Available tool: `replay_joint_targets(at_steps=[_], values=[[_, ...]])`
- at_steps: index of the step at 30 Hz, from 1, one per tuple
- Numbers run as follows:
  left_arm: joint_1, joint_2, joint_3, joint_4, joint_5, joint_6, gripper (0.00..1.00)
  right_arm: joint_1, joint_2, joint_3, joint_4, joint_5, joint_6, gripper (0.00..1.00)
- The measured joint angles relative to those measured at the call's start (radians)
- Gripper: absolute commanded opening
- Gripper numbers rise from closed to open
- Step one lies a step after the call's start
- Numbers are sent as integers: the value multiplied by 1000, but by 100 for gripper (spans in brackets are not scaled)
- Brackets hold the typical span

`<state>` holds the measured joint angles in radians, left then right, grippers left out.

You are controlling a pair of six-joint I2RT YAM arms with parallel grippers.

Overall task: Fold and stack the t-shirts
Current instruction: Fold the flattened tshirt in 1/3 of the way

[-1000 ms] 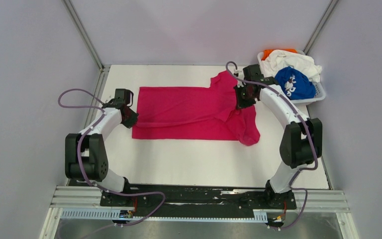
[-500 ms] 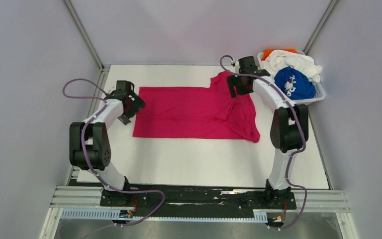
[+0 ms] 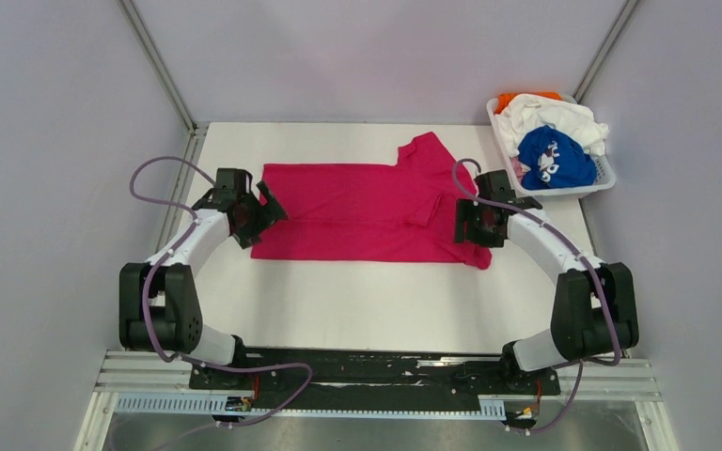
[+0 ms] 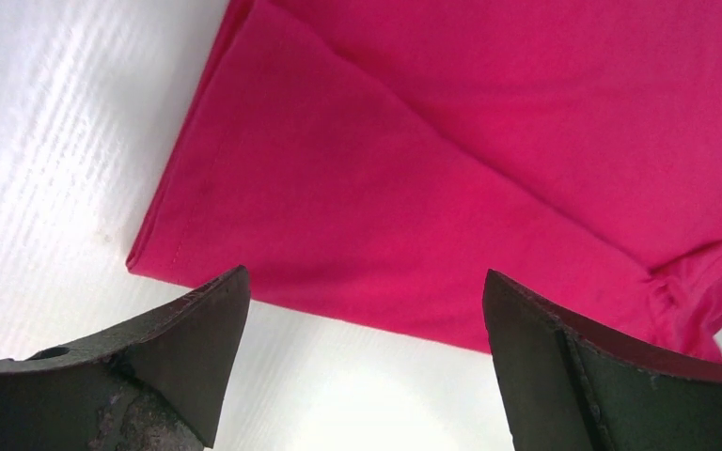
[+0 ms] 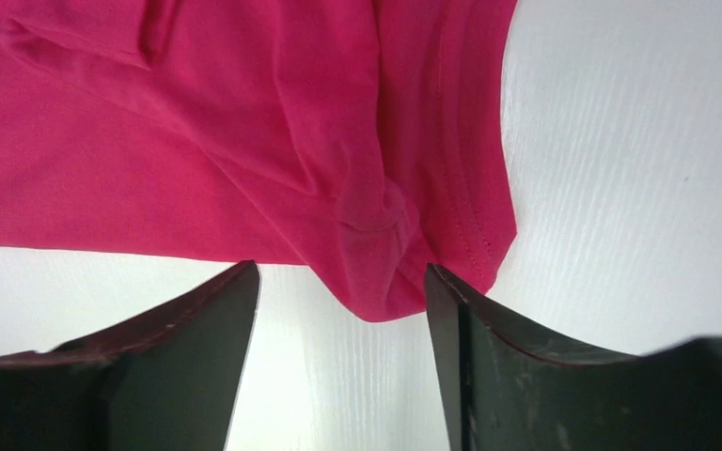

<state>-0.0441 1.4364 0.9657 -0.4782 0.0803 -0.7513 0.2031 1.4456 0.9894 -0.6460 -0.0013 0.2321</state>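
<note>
A magenta-pink t-shirt (image 3: pixel 357 211) lies flat across the middle of the white table, folded lengthwise, with one sleeve sticking out at the back right. My left gripper (image 3: pixel 261 214) hovers open at the shirt's near left corner (image 4: pixel 179 254); nothing sits between its fingers (image 4: pixel 197 338). My right gripper (image 3: pixel 470 225) stands open over the shirt's near right corner, whose bunched tip (image 5: pixel 376 282) hangs between the jaws without being pinched. Blue (image 3: pixel 555 158), white (image 3: pixel 555 115) and orange (image 3: pixel 517 98) t-shirts are piled in the basket.
A white slotted basket (image 3: pixel 604 174) stands at the back right corner of the table. Grey walls close in on both sides and the back. Bare white table (image 3: pixel 367 310) stretches between the shirt and the arm bases.
Both grippers have let go of the pink shirt and opened. The right arm swung from the back sleeve down to the near right corner; the left shifted slightly right over the left edge.
</note>
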Motion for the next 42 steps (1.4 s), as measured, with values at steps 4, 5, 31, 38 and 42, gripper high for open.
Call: replay_joint_targets(at_steps=[4,5,31,38,42], values=[[-2,53,-63,36,51,6,100,-26,72,-10,20,-23,31,27],[-2,66,-69,42,55,6,100,-32,90,-8,26,-23,38,18],[5,186,-32,84,-2,22,100,-251,352,240,-110,-140,-261,77],[9,144,-28,25,1,58,100,-236,191,244,-84,-143,-159,100],[11,59,-26,5,14,72,100,-227,1,189,56,-293,-41,100]])
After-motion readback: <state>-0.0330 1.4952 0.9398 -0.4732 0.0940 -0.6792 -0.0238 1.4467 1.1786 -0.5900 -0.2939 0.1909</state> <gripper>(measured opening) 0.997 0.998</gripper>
